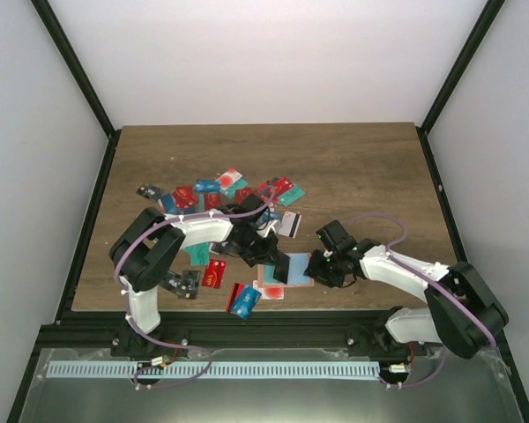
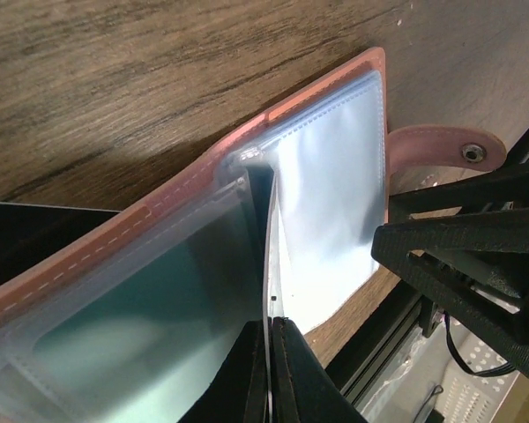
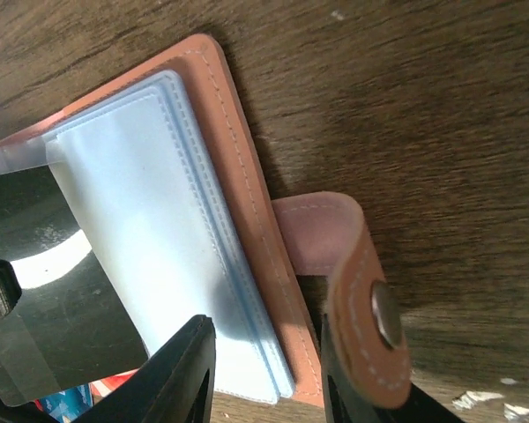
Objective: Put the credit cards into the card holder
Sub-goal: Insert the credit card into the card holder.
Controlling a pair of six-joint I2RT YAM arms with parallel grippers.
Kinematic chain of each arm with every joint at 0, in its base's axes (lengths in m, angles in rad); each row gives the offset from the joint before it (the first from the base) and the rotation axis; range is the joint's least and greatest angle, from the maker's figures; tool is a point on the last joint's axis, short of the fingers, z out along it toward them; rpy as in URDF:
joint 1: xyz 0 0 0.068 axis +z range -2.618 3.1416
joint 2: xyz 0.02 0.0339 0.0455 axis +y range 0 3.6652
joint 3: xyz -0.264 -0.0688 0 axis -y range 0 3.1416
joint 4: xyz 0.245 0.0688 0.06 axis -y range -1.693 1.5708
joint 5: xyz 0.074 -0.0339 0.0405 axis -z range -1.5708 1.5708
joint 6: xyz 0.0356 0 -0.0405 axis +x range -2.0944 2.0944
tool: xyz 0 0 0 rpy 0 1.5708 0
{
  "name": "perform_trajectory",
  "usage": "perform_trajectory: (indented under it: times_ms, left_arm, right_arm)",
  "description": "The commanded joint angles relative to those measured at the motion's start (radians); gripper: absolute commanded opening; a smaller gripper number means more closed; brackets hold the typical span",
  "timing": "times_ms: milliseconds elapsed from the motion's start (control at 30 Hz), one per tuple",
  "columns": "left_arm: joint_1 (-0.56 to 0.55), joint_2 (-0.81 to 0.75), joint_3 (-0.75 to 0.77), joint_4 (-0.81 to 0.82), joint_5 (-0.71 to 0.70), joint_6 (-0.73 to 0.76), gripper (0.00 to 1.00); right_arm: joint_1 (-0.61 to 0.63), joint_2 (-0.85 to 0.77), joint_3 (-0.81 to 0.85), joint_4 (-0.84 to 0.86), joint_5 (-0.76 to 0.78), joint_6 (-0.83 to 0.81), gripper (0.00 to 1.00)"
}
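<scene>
The credit cards [image 1: 219, 189] lie scattered left of the table's [image 1: 361, 167] middle. By the middle of the near edge, the left gripper [image 2: 267, 357] has its fingers pinched together on a clear sleeve of the open card holder [image 1: 297, 270]. The right gripper [image 3: 266, 339] has its fingers apart astride the holder's strap-side edge; whether they clamp it is unclear.

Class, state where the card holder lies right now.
In the top view the card holder lies open near the front edge of the table, centre, between the left hand and the right hand.
</scene>
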Motion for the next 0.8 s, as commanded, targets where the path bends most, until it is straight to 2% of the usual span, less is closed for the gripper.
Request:
perform_trajectory:
  times_ms: [0,533,767]
  left_arm:
    - [0.005,0.033,0.024,-0.020,-0.002,0.014,0.04]
    - [0.055,0.039,-0.024,0.123,0.085,-0.053,0.04]
    - [0.062,0.065,-0.023,0.133,0.090,-0.036,0.04]
  right_arm:
    - [-0.008,0.037,0.034,-0.001,0.003,-0.033,0.35]
    - [-0.009,0.097,0.037,0.048,-0.031,-0.047,0.34]
    - [-0.009,0.122,0.040,0.069,-0.034,-0.046,0.34]
